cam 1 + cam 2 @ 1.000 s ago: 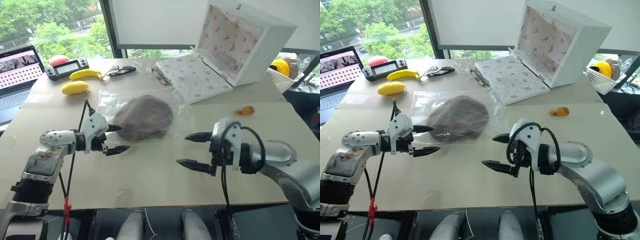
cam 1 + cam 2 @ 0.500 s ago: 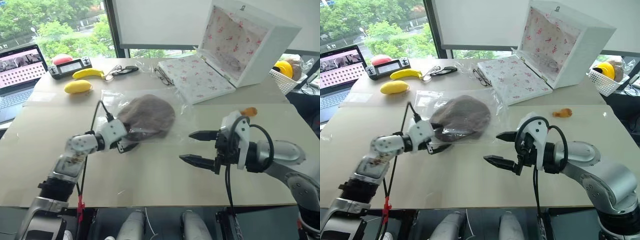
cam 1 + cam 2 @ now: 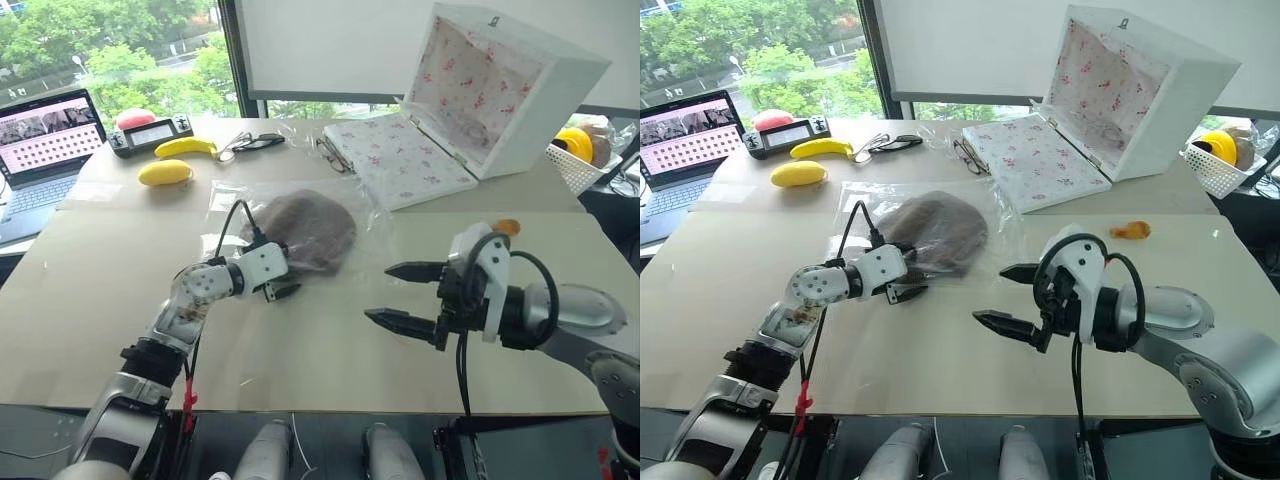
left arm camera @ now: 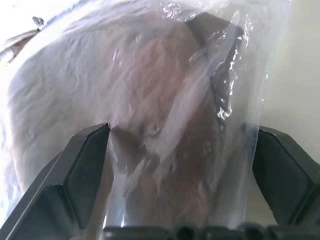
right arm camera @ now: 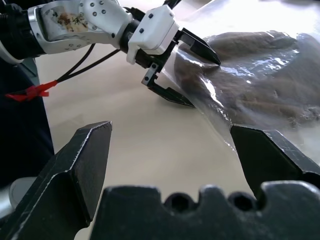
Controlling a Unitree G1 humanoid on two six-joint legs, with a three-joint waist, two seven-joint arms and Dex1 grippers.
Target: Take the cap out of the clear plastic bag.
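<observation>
**Open jaws close in on bagged cap, with a slippery grab the main hazard**

Centre frame in the left eye view, the left gripper (image 3: pixel 283 279) reaches the near edge of the clear plastic bag (image 3: pixel 222 198), its two black fingers spread wide, one above and one below the bag's rim. The cap (image 3: pixel 305 228), brown and domed, lies wholly inside the bag on the pale table (image 3: pixel 300 350), just above the picture's middle. At lower right the right gripper (image 3: pixel 405 296) hangs above the tabletop with fingers equally wide, near the bag but apart from it, holding nothing.

The likely trouble lies in the film. Should the left fingers close on plastic and cap together, any pull would drag both as one bundle instead of freeing the cap. A pinch on the glossy plastic alone may slide off, or shove the bag toward the white floral-lined box (image 3: pixel 520 95) at upper right. Where the bag's mouth sits cannot be told, so either hand could grip a sealed side.
</observation>
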